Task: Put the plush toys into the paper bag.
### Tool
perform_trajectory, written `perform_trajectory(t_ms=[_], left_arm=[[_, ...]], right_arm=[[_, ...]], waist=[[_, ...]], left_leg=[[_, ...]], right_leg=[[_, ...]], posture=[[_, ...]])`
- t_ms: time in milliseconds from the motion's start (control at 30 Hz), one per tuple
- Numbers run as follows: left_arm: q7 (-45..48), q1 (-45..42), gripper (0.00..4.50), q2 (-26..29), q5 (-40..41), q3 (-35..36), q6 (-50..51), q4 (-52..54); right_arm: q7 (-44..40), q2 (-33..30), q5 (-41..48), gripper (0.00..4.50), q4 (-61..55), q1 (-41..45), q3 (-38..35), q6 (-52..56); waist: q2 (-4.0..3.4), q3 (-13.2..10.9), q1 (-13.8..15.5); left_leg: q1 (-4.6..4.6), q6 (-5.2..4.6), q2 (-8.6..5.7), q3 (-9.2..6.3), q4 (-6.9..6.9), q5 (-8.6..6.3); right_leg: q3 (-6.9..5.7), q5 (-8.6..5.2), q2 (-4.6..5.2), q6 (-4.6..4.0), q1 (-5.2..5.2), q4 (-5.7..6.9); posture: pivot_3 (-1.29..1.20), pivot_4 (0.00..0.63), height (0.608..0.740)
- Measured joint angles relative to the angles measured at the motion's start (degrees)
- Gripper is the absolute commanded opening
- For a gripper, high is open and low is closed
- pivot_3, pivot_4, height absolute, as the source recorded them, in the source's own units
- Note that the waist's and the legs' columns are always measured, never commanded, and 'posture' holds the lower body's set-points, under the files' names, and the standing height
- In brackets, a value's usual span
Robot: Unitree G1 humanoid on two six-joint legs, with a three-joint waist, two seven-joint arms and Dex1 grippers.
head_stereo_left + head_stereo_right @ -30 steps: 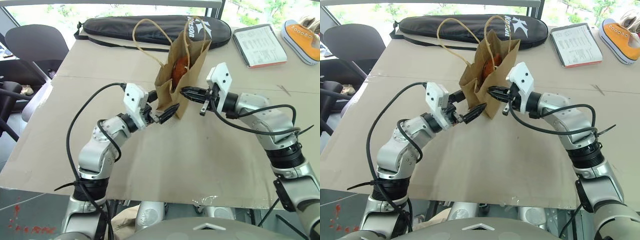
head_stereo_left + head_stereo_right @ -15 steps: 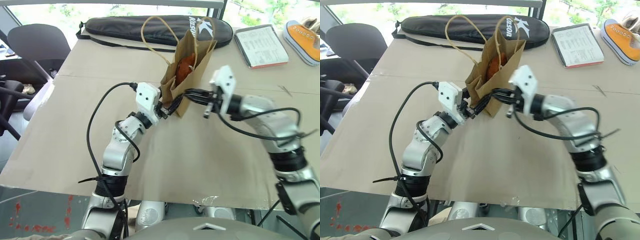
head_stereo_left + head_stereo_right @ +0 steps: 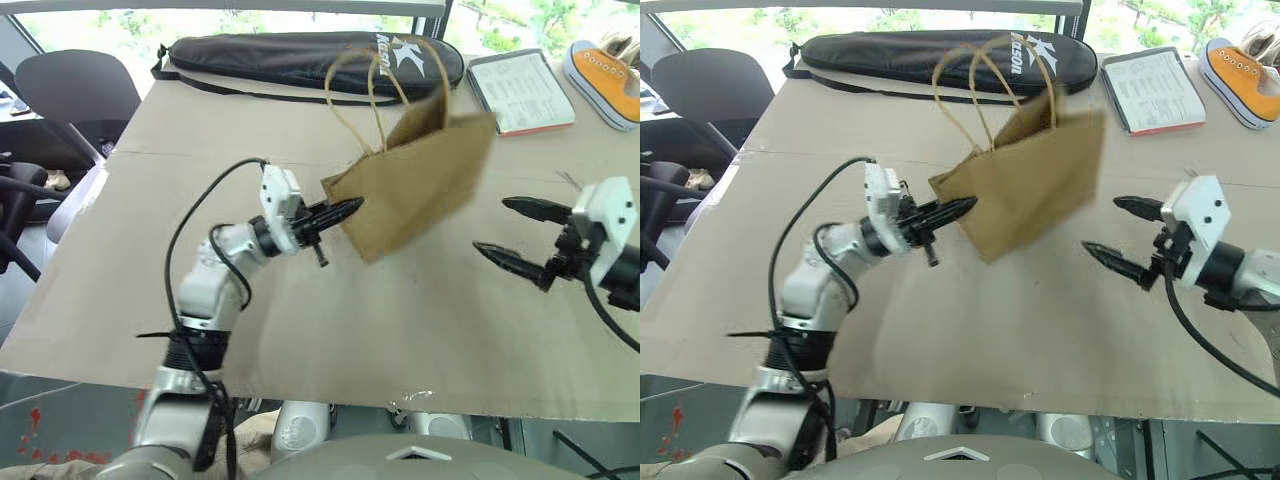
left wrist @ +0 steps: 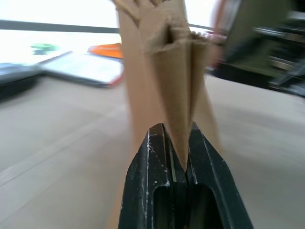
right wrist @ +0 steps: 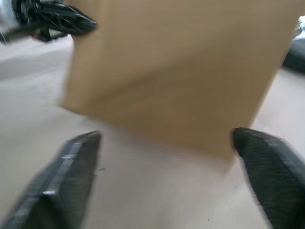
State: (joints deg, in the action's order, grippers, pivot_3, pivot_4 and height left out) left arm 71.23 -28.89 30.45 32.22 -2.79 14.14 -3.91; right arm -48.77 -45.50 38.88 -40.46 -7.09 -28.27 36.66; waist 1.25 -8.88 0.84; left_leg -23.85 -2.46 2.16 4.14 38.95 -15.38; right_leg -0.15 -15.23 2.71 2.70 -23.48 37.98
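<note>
Worktop (image 3: 330, 330): a broad tan board with a seam running across it, set before bright windows with greenery outside.

Far edge: a long black racket case (image 3: 300, 55) with white lettering lies along it.

Far right corner: a printed sheet (image 3: 520, 90) in a clear sleeve, and beside it an orange canvas sneaker (image 3: 605, 80) with a white sole.

Off the left edge: a dark office chair (image 3: 75, 95).

Paper bag (image 3: 420, 185): brown kraft with two twine loop handles, held off the worktop above its middle, tilted so the handles point toward the far edge. Its contents cannot be seen; no plush toy is visible from this angle.

Left gripper (image 3: 345, 208): jaws pinched tight on the near-left corner of the paper bag; the left wrist view shows the folded paper edge wedged between the two black fingers (image 4: 152, 191).

Right gripper (image 3: 520, 235): jaws spread wide, holding nothing, hovering over the right part of the worktop, apart from the bag.

Changes against a second ago: the right gripper then gripped the bag's side with narrow jaws and has since let go and pulled back toward the right edge. The left gripper, then open beside the bag, has closed on it. The bag stood nearly upright with an orange-brown toy showing in its mouth; it now leans over with the mouth turned away.
</note>
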Motion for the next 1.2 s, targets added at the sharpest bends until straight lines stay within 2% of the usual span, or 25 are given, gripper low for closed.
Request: perform_trajectory(t_ms=[33, 67, 167, 333, 367, 433, 567, 700, 800, 867, 967, 1100, 1200], left_arm=[[6.5, -4.1, 0.00, 2.7, -0.4, 0.2, -0.8, -5.2], [7.3, -4.7, 0.00, 3.0, -0.5, 0.3, -1.0, -5.8], [14.5, -13.2, 0.00, -0.5, -5.0, -2.3, -8.8, -17.8], [16.7, -18.9, 0.00, -5.9, -11.6, -5.4, -18.3, -30.0], [17.1, -19.3, 0.55, -6.3, -12.4, -5.8, -19.0, -31.6], [17.4, -19.4, 0.89, -6.3, -13.0, -5.8, -19.2, -32.8], [17.5, -18.8, 2.69, -4.7, -13.2, -5.0, -15.9, -31.9], [13.1, -15.0, 4.45, -1.9, -10.8, -1.6, -7.8, -23.0], [6.3, -5.9, 4.45, 3.1, -5.6, 3.0, 5.3, -7.7], [2.2, -1.4, 4.45, 5.7, -2.6, 6.1, 12.8, -1.9], [-3.7, 8.5, 4.45, 9.6, 2.9, 12.4, 22.6, 10.6], [-7.3, 25.2, 4.45, 12.4, 6.0, 20.0, 26.4, 20.9], [-8.7, 29.5, 4.45, 12.4, 6.3, 20.6, 26.5, 23.3]], right_arm=[[-1.1, 0.7, 1.3, 4.44, -1.9, -3.3, -3.6, -1.1], [-1.3, 0.7, 1.5, 4.44, -2.1, -3.5, -4.1, -1.2], [-1.6, 0.9, 3.0, 4.44, -4.9, -8.4, -8.9, -1.8], [0.3, 2.5, 2.8, 4.44, -7.6, -12.4, -10.7, -2.9], [1.0, 2.8, 2.6, 4.50, -8.2, -12.7, -10.7, -3.2], [1.8, 3.0, 2.4, 4.50, -8.6, -12.9, -10.7, -3.6], [2.8, 3.5, 1.7, 4.50, -8.6, -13.6, -9.8, -4.9], [2.4, 4.0, 0.4, 4.50, -7.7, -15.0, -9.7, -7.3], [0.5, 4.5, -1.0, 4.50, -5.4, -17.5, -10.8, -10.3], [-0.4, 5.0, -1.6, 4.50, -3.8, -19.4, -11.8, -11.1], [-3.0, 5.4, -1.8, 4.50, -3.0, -22.8, -16.1, -13.5], [-8.4, 6.7, -3.2, 4.50, 2.6, -30.1, -21.5, -17.2], [-10.8, 6.9, -4.5, 4.50, 6.3, -31.6, -22.5, -19.6]], waist=[[-0.01, 0.0, 0.1], [-0.02, 0.0, 0.0], [-0.01, 0.0, 0.4], [0.07, 0.0, -0.2], [0.07, 0.0, -0.6], [0.07, 0.0, -0.9], [0.07, 0.0, -1.0], [0.07, 0.0, -0.9], [0.03, 0.0, -1.5], [0.02, 0.0, -1.4], [-0.03, 0.0, -1.1], [-0.05, 0.1, -1.0], [-0.06, 0.1, -0.2]], left_leg=[[-0.01, 0.00, -0.01, -0.01, 0.05, 0.00], [0.01, -0.02, -0.01, -0.01, 0.10, -0.01], [-0.01, -0.37, -0.06, -0.04, 0.36, -0.22], [0.01, -0.44, -0.08, 0.01, 0.40, -0.26], [0.04, -0.44, -0.05, 0.02, 0.40, -0.26], [0.06, -0.44, -0.01, -0.03, 0.39, -0.26], [0.05, -0.45, 0.06, -0.07, 0.39, -0.26], [0.02, -0.40, 0.06, -0.06, 0.39, -0.24], [0.06, -0.24, 0.10, -0.03, 0.32, -0.16], [0.05, -0.23, 0.14, -0.09, 0.32, -0.14], [0.13, -0.29, 0.10, -0.07, 0.33, -0.19], [0.17, -0.32, 0.09, -0.08, 0.27, -0.22], [0.25, -0.41, 0.06, -0.05, 0.29, -0.27]], right_leg=[[0.00, 0.00, -0.01, 0.00, 0.03, -0.01], [0.01, 0.00, 0.00, 0.01, 0.08, -0.04], [0.02, 0.02, 0.05, 0.07, 0.27, -0.14], [0.14, 0.05, 0.01, 0.13, 0.27, -0.15], [0.16, 0.05, -0.06, 0.13, 0.25, -0.11], [0.13, 0.04, -0.10, 0.13, 0.25, -0.05], [0.11, 0.04, -0.11, 0.12, 0.25, -0.04], [0.12, 0.04, -0.02, 0.13, 0.25, -0.07], [0.16, 0.03, 0.04, 0.15, 0.23, -0.04], [0.13, 0.03, 0.09, 0.15, 0.23, -0.01], [0.06, 0.03, 0.21, 0.15, 0.31, 0.00], [0.09, 0.01, 0.52, 0.14, 0.41, -0.14], [0.03, -0.01, 0.54, 0.08, 0.43, -0.12]], posture=[[0.00, 0.150, 0.740], [0.00, 0.150, 0.740], [0.00, 0.150, 0.740], [0.00, 0.150, 0.740], [0.00, 0.150, 0.740], [0.00, 0.150, 0.740], [0.00, 0.150, 0.740], [0.00, 0.150, 0.740], [0.00, 0.150, 0.740], [0.00, 0.150, 0.740], [0.00, 0.150, 0.740], [0.00, 0.150, 0.740], [0.00, 0.150, 0.740]])
